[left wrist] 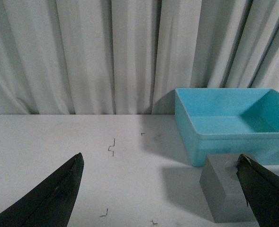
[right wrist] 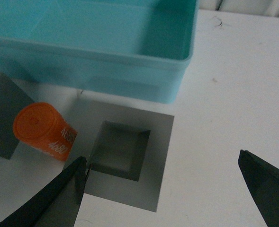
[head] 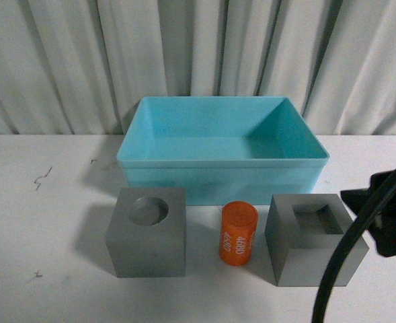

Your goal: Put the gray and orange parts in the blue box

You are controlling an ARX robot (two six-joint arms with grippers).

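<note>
The blue box point(head: 221, 180) sits empty at the back of the white table point(head: 50, 229), close to the pale curtain point(head: 198, 54). In front of it the three parts stand in a row, apart from one another. On the left is the gray cube with a round recess point(head: 147, 235), in the middle the upright orange cylinder point(head: 239, 232), and on the right the gray cube with a rectangular recess point(head: 305, 252). A black cable point(head: 339, 262) crosses that cube's right corner in the front view. The right gripper point(right wrist: 162, 158) is spread wide above this cube, one finger point(right wrist: 49, 198) over its edge and the other over bare table. The left gripper point(left wrist: 160, 157) is also spread wide, over table with small dark scratches point(left wrist: 112, 147).
</note>
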